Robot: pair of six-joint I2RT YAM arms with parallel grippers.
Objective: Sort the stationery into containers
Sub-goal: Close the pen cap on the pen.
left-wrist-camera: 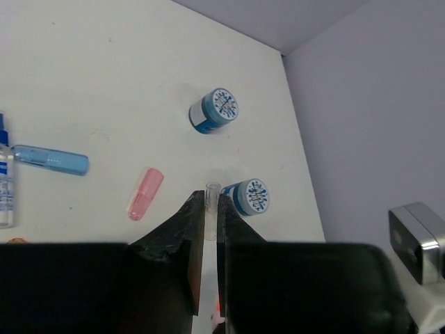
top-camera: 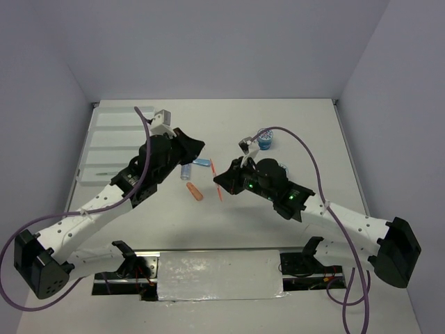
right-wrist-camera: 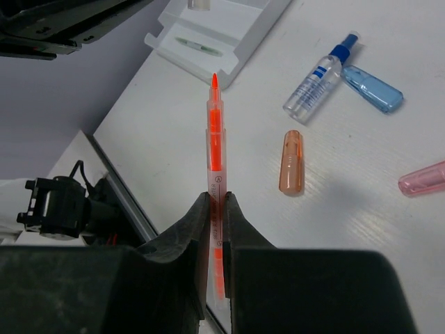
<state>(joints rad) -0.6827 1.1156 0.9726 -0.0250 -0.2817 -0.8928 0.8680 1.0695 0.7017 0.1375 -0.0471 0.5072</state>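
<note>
While an orange cap [right-wrist-camera: 291, 161] lies loose, both tools grip.
Right gripper [right-wrist-camera: 216, 203] pinches an orange pen [right-wrist-camera: 215, 125]; left gripper [left-wrist-camera: 211, 205] pinches a clear tube [left-wrist-camera: 212, 188].

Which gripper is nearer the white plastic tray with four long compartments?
Left. The left gripper is just right of the white plastic compartment tray; the right gripper, holding an orange pen, is farther right.
</note>
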